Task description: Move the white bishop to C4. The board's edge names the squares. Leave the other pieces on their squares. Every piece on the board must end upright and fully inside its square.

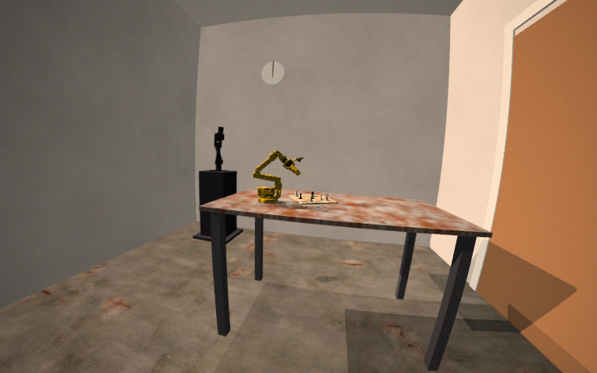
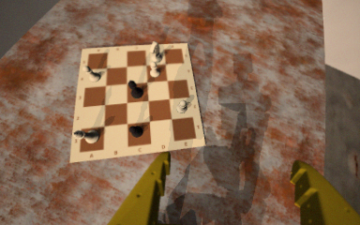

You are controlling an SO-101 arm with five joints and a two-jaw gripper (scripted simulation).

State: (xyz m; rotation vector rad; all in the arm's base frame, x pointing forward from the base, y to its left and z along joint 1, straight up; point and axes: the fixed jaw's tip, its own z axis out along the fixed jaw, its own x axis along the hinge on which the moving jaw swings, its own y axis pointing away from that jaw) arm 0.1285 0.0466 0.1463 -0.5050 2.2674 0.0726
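Observation:
The small chessboard (image 2: pixel 194 100) (image 1: pixel 330 201) lies on the rust-stained table (image 1: pixel 374 213) (image 2: pixel 262 70). In the wrist view a tall white piece (image 2: pixel 157 51) stands in the far row around D5, with a smaller white piece (image 2: pixel 154 71) just in front of it. Other white pieces stand at the left edge (image 2: pixel 93 74), the near left corner (image 2: pixel 90 136) and the right edge (image 2: pixel 183 107). I cannot tell which is the bishop. Two black pieces (image 2: pixel 136 89) (image 2: pixel 136 130) stand in column C. Square C4 (image 2: pixel 136 74) is bare. My gripper (image 2: pixel 230 189) (image 1: pixel 298 165) is open and empty, high above the near edge of the board.
The yellow arm's base (image 1: pixel 268 193) sits on the table left of the board. A black pedestal with a dark figure (image 1: pixel 217 184) stands behind the table's left end. The table's right edge shows in the wrist view.

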